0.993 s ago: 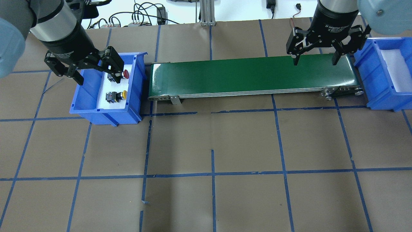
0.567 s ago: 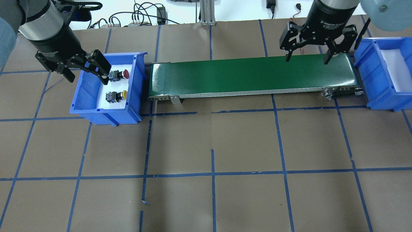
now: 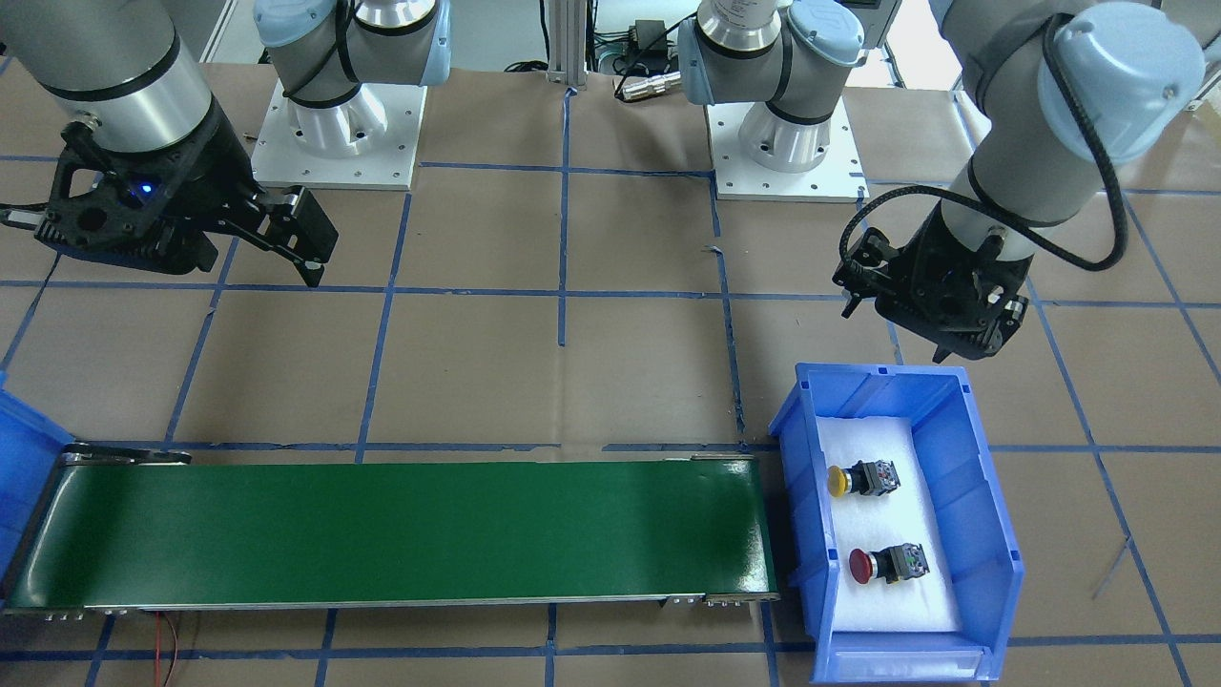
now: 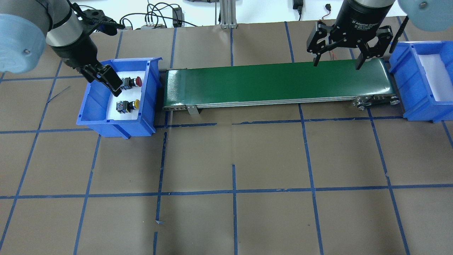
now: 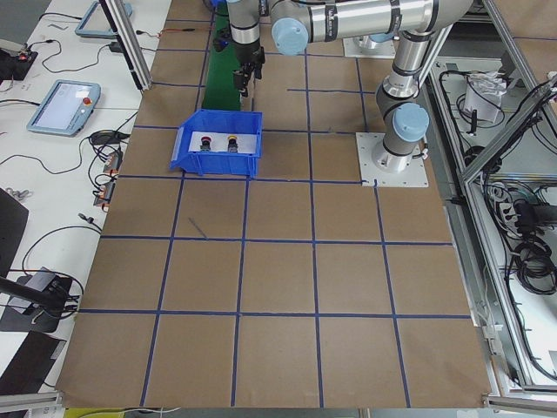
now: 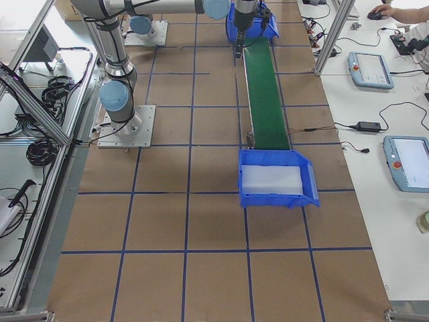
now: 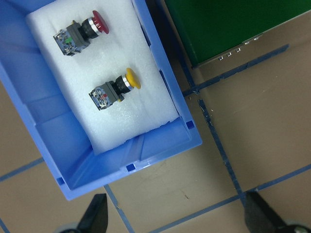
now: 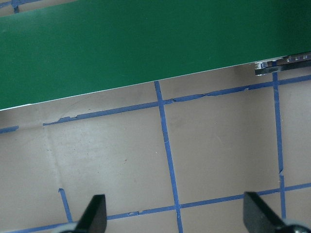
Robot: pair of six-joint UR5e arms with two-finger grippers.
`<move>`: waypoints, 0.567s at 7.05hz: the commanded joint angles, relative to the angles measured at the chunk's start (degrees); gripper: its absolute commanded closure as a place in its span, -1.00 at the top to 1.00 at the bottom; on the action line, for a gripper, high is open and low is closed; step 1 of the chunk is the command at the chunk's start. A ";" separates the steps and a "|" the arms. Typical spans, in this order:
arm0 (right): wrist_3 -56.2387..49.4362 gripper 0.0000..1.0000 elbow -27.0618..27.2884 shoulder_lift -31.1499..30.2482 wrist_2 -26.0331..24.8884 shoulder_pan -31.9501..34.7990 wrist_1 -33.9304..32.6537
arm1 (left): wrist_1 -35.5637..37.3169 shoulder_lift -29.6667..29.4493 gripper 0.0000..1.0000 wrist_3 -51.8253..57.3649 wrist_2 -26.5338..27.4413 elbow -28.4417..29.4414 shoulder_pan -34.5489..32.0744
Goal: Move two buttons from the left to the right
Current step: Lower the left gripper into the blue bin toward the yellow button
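Note:
The red button [image 4: 132, 82] and the yellow button [image 4: 129, 105] lie on white foam in the left blue bin [image 4: 95, 99]. Both also show in the left wrist view, red [image 7: 80, 35] and yellow [image 7: 114, 90], and in the front view, red [image 3: 887, 565] and yellow [image 3: 861, 479]. My left gripper [image 4: 106, 79] [image 7: 177, 218] [image 3: 916, 324] is open and empty. It hovers well above the bin's robot-side end, apart from both buttons. My right gripper [image 4: 336, 64] [image 8: 177, 218] [image 3: 258, 262] is open and empty, high beside the right part of the green conveyor belt [image 4: 276, 81].
A second blue bin [image 4: 410, 85] with white foam stands at the belt's right end. The belt [image 3: 382, 530] runs between the two bins. Blue tape lines grid the brown table. Cables and an aluminium post lie at the far edge.
My left wrist has turned, so its fingers now show edge-on from overhead, and it has shifted over the bin's end. My right gripper has moved slightly left and back. Both buttons are unmoved.

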 commanded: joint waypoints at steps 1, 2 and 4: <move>-0.20 1.00 -0.12 0.38 -1.10 -0.09 0.14 | 4.88 -4.65 0.99 19.44 0.11 0.04 2.92; -0.81 1.00 0.23 0.29 -3.89 -0.09 0.31 | 5.95 -6.59 0.99 25.18 0.11 0.04 3.02; -0.12 1.00 -0.12 0.21 1.05 0.26 0.05 | 10.94 -11.33 0.99 41.69 0.46 0.04 3.11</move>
